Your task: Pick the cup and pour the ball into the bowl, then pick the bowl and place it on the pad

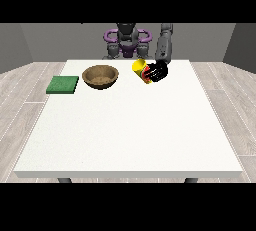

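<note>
The robot hand (157, 72) at the view's right wraps its fingers around the yellow cup (139, 68), tipped sideways above the bench (130, 130). The brown bowl (101, 76) sits beside it, the green pad (63, 85) farther off.

White table (130, 135) on dark legs (64, 180), pale wood-plank floor (20, 105) around it, grey walls (50, 40) behind.
</note>
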Robot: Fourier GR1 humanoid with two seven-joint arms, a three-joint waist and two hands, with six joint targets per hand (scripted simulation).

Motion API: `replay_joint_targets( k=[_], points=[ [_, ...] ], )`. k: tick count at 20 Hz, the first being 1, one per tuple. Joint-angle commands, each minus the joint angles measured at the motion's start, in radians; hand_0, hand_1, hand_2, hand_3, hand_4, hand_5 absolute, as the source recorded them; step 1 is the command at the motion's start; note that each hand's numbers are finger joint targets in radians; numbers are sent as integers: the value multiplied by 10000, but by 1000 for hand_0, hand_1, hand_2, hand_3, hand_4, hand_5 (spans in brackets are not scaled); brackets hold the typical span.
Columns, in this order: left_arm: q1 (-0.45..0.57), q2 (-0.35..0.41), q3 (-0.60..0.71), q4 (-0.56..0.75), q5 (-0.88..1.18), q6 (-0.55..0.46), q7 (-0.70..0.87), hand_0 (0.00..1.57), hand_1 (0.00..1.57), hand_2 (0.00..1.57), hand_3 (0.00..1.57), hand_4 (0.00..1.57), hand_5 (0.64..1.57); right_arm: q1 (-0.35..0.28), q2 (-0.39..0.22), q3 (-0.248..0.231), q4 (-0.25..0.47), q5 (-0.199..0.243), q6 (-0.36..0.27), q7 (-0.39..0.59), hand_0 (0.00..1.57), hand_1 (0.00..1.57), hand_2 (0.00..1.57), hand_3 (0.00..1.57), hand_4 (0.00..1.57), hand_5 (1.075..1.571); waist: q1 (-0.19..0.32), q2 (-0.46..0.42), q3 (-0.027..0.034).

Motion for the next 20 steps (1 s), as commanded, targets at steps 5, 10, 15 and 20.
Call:
replay_joint_targets(
  k=[5, 10, 15, 20],
  points=[
    [-1718, -112, -1606, 689, -2708, 2665, 3290, 1425, 1425, 1571, 1571, 1010, 1558, -102, 277, 539, 548, 344, 111, -193, 0, 0, 0, 0, 279, 1560, -250, -432, 4],
    [-2267, -61, -1735, 1045, -3261, 2676, 4124, 1425, 1425, 1571, 1571, 1010, 1558, -205, 69, 212, 524, -28, 264, -37, 0, 0, 0, 0, 334, 1564, -286, -283, -10],
    [-3070, -121, -2889, 1928, -5396, 4432, 5979, 1371, 1371, 1571, 1571, 844, 1565, -492, 295, 733, 879, 416, 260, -291, 0, 0, 0, 0, 337, 1563, -472, -185, 11],
    [-3918, -218, -4379, 2878, -7671, 4678, 7663, 1352, 1352, 1571, 1571, 857, 1548, -584, 678, 918, 1598, 890, -37, -657, 0, 0, 0, 0, 360, 1564, -208, -456, 17]
  ],
)
